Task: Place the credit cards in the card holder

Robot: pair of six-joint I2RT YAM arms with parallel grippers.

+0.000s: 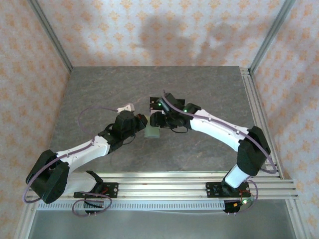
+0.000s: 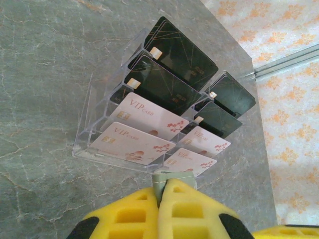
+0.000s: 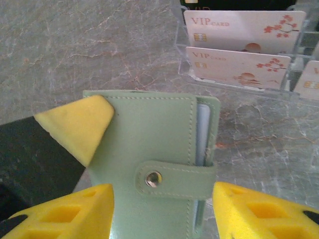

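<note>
Sage-green and leather-like, the card holder [image 3: 149, 134] sits between the two tools near the middle of the table [image 1: 199, 84]. In the top view it shows as a small green patch [image 1: 152, 132] just below where the arms meet.

The left tool [image 2: 162, 189] is closed. In the left wrist view its yellow pads [image 2: 129, 214] press together with a thin green edge of the card holder [image 2: 172, 178] pinched between them. In the right wrist view one yellow pad of that tool [image 3: 75, 127] lies against the holder's upper left corner.

The right tool [image 3: 163, 199] stands apart, with one yellow finger [image 3: 65, 214] at the holder's lower left and the other at its lower right. The holder lies between them, and I cannot tell whether either finger touches it. The closing tab crosses the front face with its snap [image 3: 152, 178] fastened. A pale sliver shows in the holder's open side, too narrow to make out.

A clear stand [image 2: 92, 124] rests on the grey marbled table just beyond the holder. The credit cards [image 2: 144, 117], pale and marked VIP with small blossom prints, fill its nearer tiers on both sides. Black cards [image 2: 179, 52] fill the tiers behind them. In the right wrist view two of the pale cards [image 3: 239, 27] sit one above the other in the stand, close behind the holder's upper right corner.

I cannot tell whether the holder's lower edge rests on the table or hangs just above it.
</note>
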